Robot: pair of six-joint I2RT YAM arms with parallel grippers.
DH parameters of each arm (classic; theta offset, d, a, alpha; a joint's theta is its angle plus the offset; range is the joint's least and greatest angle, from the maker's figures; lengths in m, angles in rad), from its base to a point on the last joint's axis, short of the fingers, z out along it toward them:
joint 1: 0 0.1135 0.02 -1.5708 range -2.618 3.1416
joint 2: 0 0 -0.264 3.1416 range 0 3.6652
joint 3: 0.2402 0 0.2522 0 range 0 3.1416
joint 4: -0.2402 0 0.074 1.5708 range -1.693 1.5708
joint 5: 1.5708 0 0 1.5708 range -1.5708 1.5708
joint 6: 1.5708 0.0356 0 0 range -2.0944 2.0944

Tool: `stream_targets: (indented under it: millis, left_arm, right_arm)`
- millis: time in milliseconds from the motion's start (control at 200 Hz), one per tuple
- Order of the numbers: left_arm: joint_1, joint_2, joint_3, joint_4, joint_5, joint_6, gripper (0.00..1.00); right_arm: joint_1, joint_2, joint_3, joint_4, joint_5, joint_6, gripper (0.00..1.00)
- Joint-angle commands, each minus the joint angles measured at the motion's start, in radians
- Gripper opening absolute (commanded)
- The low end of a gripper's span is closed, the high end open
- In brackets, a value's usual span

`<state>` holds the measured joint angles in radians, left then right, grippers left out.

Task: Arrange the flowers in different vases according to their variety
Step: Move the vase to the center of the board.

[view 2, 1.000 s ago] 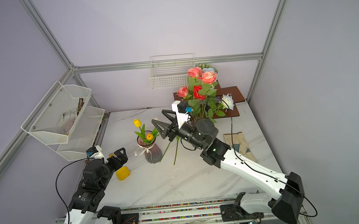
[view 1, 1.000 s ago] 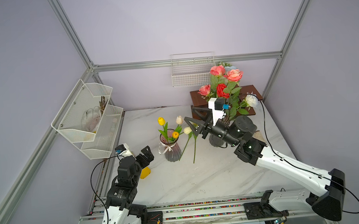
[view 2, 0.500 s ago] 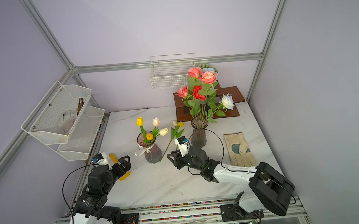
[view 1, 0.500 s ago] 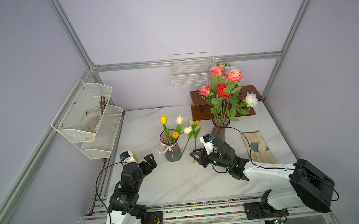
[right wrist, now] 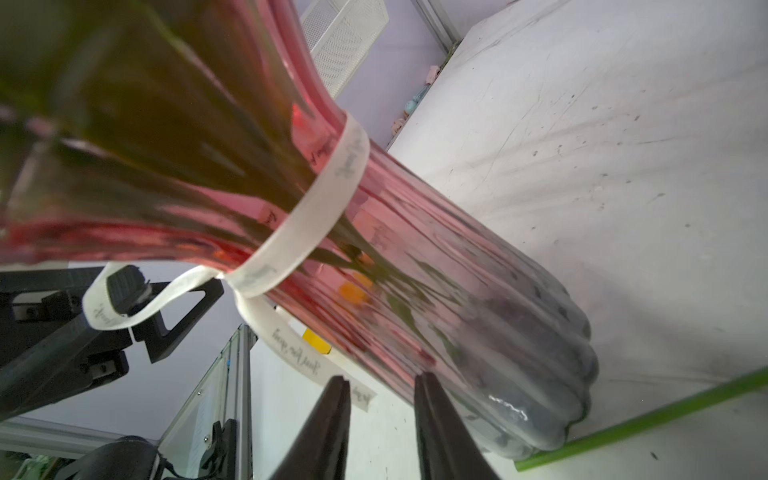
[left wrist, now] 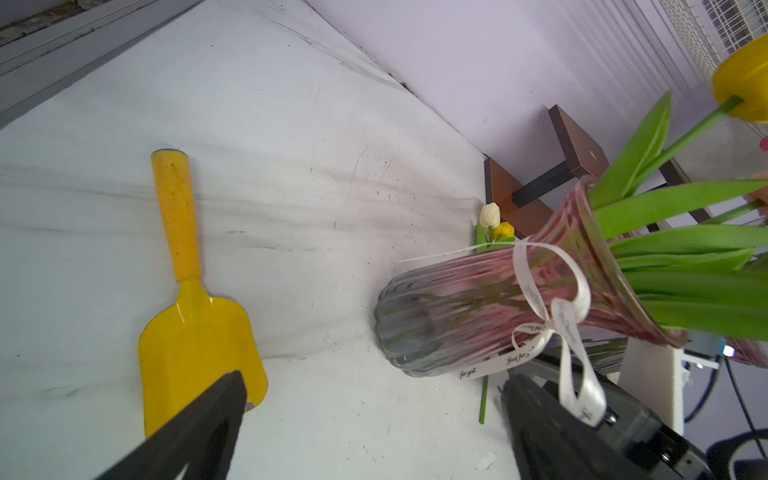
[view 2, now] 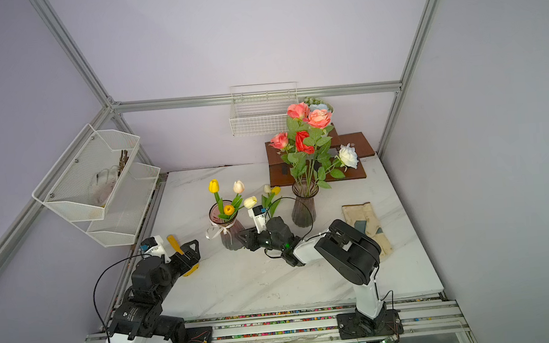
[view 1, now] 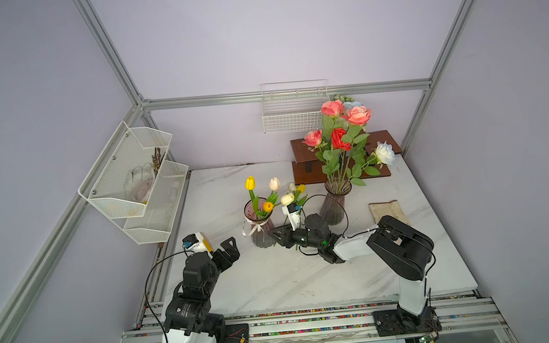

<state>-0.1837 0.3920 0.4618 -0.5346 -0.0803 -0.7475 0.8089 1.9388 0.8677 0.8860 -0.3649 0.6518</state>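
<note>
Right arm dropped low, elbow folded; right pincer (view 1: 273, 236) narrow, empty, beside ribboned vase (view 1: 260, 232). Left pincer (view 1: 231, 247) wide.

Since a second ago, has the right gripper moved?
Yes. The right gripper has dropped from well above the rim of the bow vase to low beside that vase's base.

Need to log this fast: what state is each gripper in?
Left gripper: open wide, empty.
Right gripper: jaws narrowly apart, nothing between them.
</note>
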Motion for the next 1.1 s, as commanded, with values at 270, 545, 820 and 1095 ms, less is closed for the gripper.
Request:
stream_targets:
  millis: [270,545,820,1095]
  left_arm:
    - [0.002,-0.017,0.006,0.021,0.136,0.019,1.00]
    - [-0.051,0.029,0.020,0.027,0.165,0.027,1.00]
    - [-0.237,0.173,0.074,0.077,0.078,0.044,1.00]
    - [-0.526,0.474,0.219,0.107,-0.115,0.077,1.00]
  right_arm:
    - [0.001,0.256,0.300,0.029,-0.056,0.101,0.33]
    - [-0.002,0.277,0.389,-0.015,-0.092,0.114,0.35]
    - [-0.018,-0.103,0.035,-0.111,-0.035,0.011,0.43]
    - [-0.061,-0.546,-0.236,-0.481,0.207,-0.099,0.59]
